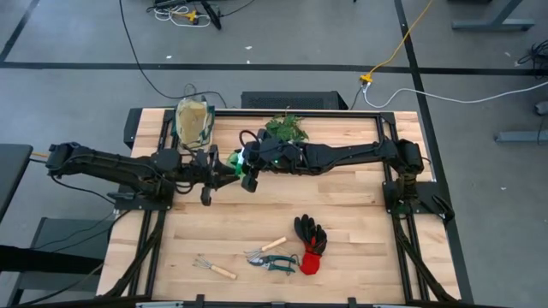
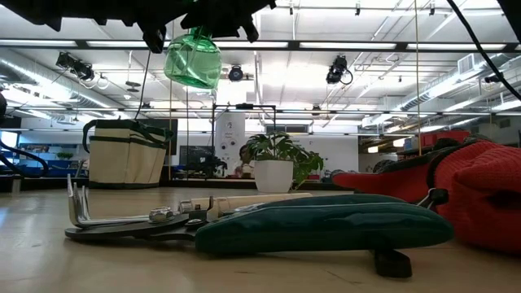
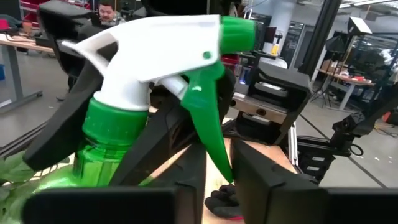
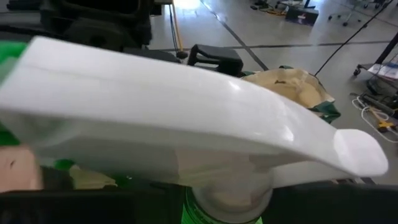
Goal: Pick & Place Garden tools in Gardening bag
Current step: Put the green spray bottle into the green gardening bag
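- Holding spray bottle (image 1: 237, 160) mid-frame above tabletop (image 1: 360, 231): right hand (image 1: 249, 162) apparently clamps its head; left hand (image 1: 214, 171) alongside, grip unclear.
- Risk: bottle slips during handover, missing gardening bag (image 1: 194, 121) upper left.

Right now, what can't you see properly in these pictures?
- High view: the spray bottle is mostly hidden by both arms, so I cannot tell which gripper holds it.
- Low view: the shears block the table behind.
- Inside of the gardening bag: too small.
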